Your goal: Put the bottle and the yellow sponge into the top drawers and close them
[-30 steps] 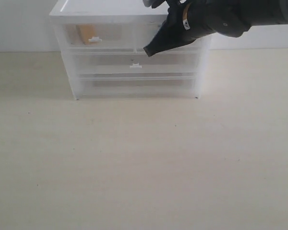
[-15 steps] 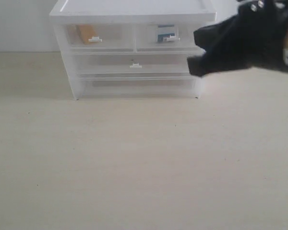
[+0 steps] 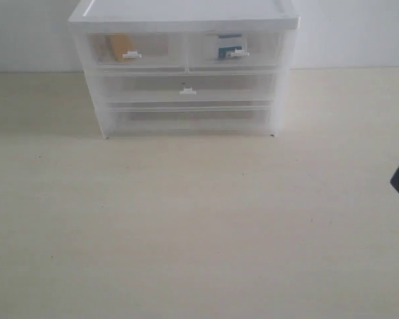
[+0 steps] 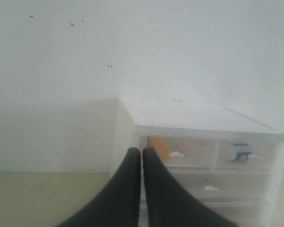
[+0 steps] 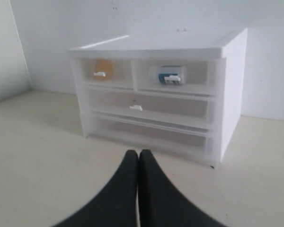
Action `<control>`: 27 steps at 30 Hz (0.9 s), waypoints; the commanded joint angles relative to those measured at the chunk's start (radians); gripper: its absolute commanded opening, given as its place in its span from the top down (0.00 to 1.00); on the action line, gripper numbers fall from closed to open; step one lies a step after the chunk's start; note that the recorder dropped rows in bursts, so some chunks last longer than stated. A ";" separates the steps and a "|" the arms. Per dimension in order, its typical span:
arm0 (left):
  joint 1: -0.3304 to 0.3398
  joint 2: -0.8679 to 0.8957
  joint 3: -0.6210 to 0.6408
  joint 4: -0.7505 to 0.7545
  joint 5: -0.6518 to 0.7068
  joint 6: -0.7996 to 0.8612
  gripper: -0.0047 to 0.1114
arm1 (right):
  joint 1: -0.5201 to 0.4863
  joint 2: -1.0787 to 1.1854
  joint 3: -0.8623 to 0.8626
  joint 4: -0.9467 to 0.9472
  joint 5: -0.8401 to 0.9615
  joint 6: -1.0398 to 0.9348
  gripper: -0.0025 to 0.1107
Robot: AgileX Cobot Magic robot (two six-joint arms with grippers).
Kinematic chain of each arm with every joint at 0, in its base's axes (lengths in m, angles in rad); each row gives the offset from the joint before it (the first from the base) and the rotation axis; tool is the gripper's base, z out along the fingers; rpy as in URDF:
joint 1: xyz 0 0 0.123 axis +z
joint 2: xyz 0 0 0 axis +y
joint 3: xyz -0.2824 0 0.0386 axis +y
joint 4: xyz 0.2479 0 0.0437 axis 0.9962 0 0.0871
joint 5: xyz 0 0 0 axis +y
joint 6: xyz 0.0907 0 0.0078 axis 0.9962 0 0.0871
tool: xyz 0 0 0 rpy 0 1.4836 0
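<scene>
top drawers look shut, hazy fronts | yellow sponge left, bottle right, tucked inside as asked | left gripper, right gripper pressed together, nothing to carry

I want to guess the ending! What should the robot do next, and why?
Probably just rest, I think: the yellow sponge and the bottle already sit inside the top drawers, and both drawers look pushed shut.
</scene>
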 commanded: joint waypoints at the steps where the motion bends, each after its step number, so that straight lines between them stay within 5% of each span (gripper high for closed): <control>1: 0.002 -0.006 0.004 -0.002 -0.001 0.003 0.93 | -0.002 -0.073 0.008 0.102 0.143 -0.137 0.98; 8: 0.002 -0.006 0.004 -0.002 -0.001 0.003 0.93 | -0.014 -0.088 0.008 0.103 0.149 -0.090 0.98; 16: 0.002 -0.006 0.004 -0.002 -0.007 0.003 0.93 | -0.426 -0.241 0.008 0.103 0.197 -0.035 0.98; 27: 0.002 -0.006 0.004 -0.002 -0.009 0.003 0.93 | -0.440 -0.294 0.008 0.103 0.324 -0.031 0.98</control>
